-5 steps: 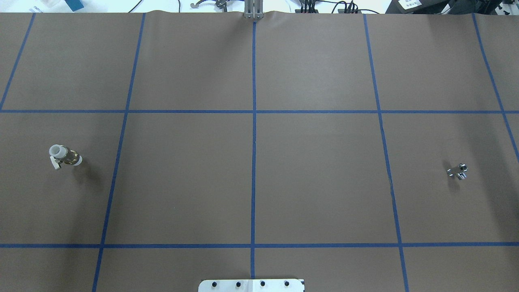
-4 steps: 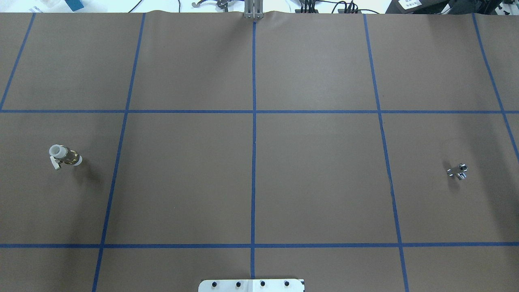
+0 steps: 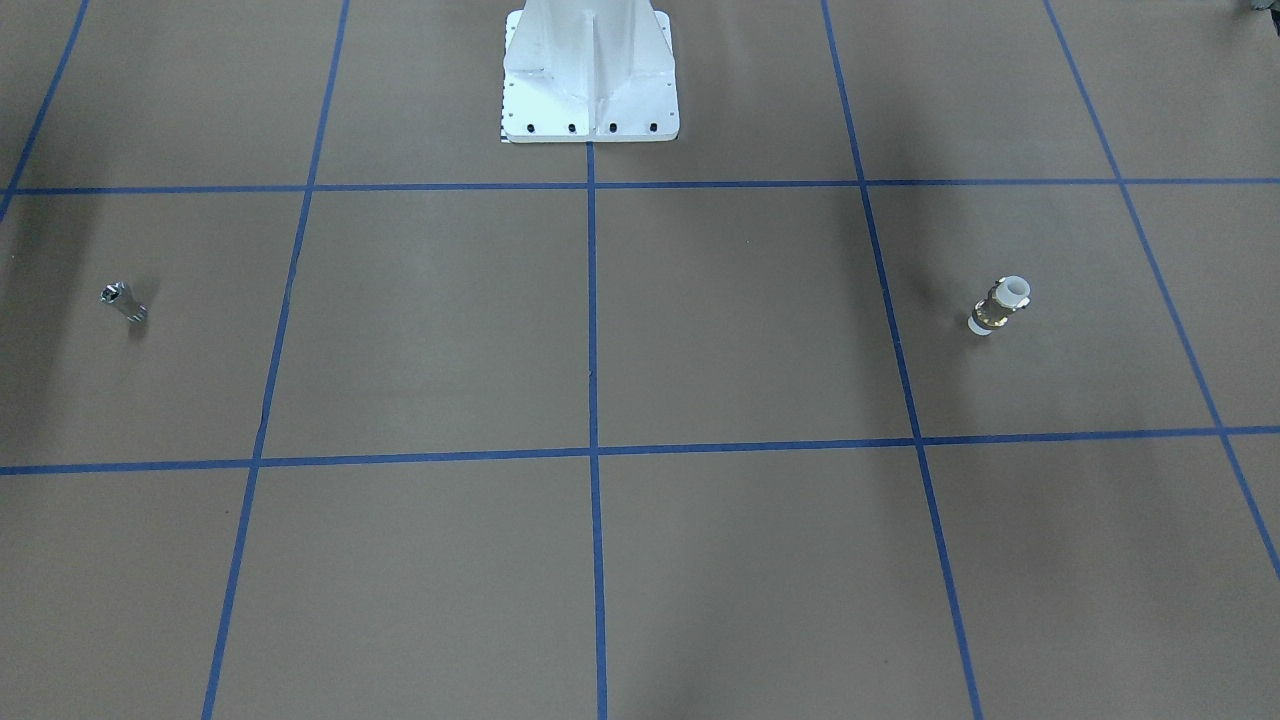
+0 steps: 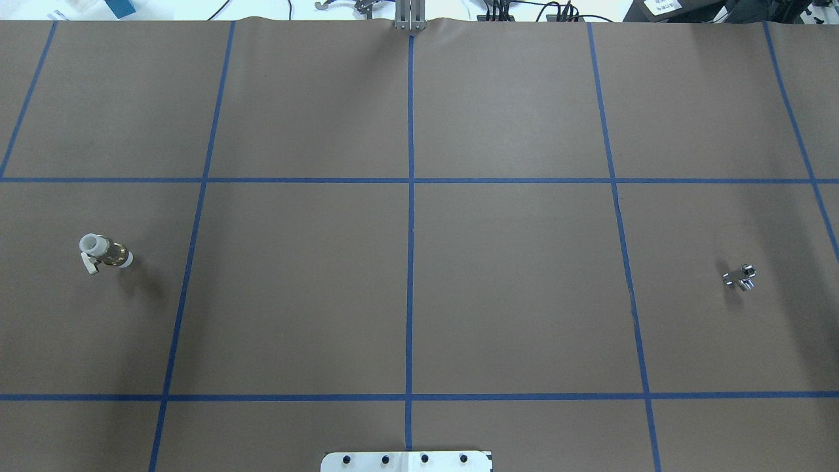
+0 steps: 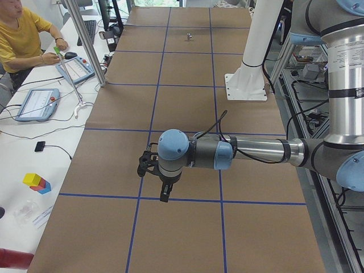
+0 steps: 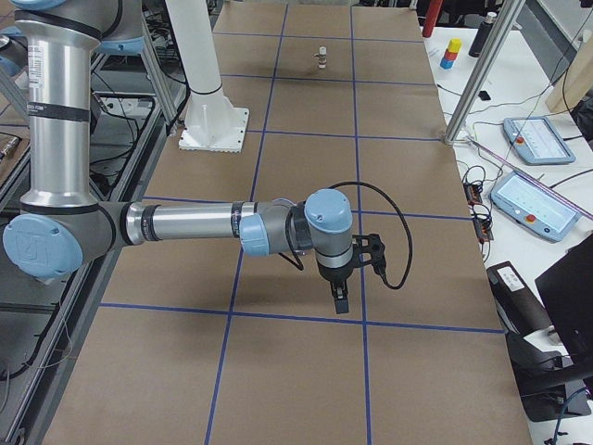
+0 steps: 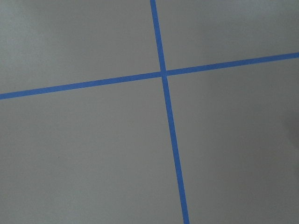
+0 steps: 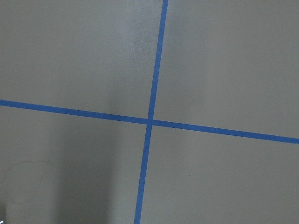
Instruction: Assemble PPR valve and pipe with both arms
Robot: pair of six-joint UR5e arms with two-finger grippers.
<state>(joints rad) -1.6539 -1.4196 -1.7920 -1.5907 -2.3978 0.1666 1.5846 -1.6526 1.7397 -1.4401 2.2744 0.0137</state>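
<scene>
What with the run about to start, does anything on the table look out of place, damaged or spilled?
Nothing stands out. The valve sits on the robot's left side and the pipe on its right, far apart, both seemingly whole, nothing spilled on the table.

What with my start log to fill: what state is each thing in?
PPR valve: on end on the table, ungripped, unjoined.
pipe: on end, ungripped, far from the PPR valve.
left hand: above the table, holds neither part; opening unclear.
right hand: the same.
</scene>
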